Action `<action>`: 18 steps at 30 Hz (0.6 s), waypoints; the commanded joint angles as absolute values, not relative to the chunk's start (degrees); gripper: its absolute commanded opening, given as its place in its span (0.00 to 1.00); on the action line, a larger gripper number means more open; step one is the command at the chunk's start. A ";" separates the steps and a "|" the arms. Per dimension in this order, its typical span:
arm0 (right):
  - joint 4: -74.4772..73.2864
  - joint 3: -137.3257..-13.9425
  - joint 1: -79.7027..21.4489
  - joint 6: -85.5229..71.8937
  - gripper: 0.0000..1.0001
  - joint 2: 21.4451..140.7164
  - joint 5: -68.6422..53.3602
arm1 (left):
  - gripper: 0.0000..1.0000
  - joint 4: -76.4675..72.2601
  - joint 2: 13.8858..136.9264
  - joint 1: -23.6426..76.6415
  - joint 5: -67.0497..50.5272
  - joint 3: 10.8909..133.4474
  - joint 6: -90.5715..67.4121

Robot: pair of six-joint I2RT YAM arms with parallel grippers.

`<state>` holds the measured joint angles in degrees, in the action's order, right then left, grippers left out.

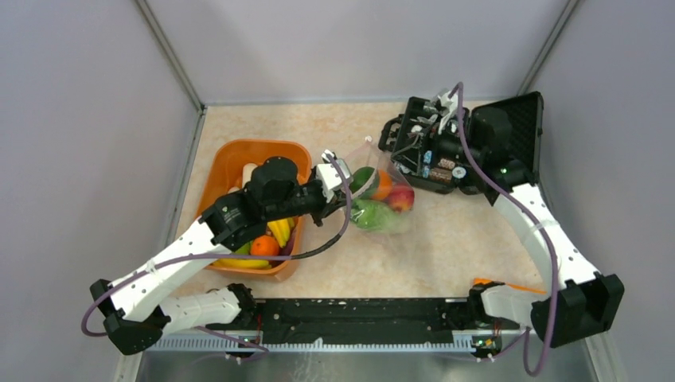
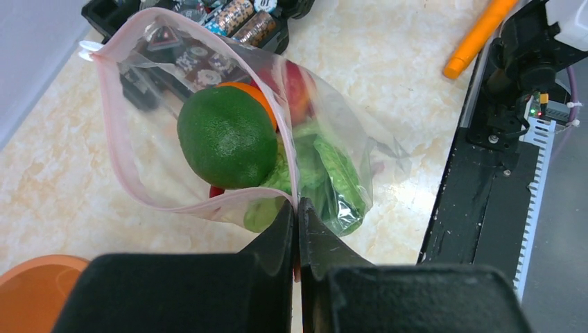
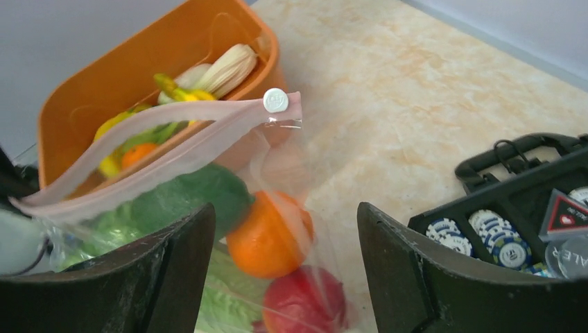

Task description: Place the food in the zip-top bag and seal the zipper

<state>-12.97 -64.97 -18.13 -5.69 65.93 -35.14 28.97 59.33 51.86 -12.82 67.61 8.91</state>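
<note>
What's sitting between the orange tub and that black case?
The zip-top bag, partly filled with food, sits between them, clearest in the top view.

Left pincer pinched tight, right pincer apparently gaping.

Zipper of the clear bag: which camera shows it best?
Right wrist: the zipper runs close across the frame, both pink strips apart, white slider at one end. Left wrist shows its open loop; top external barely shows it.

I work in what seems a lab cell: plain grey walls boxing a beige marble-patterned tabletop.
</note>
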 commanded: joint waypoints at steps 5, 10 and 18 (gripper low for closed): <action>-6.73 -66.83 -5.72 8.94 0.74 74.83 -78.76 | 0.00 32.37 58.84 51.77 -18.70 73.77 15.56; -0.93 -62.94 -5.12 10.86 0.75 74.94 -89.14 | 0.00 37.07 59.53 51.77 -22.51 76.66 21.59; 8.48 -56.40 -5.28 7.79 0.76 70.47 -92.18 | 0.00 37.37 59.72 51.46 -25.13 77.06 29.49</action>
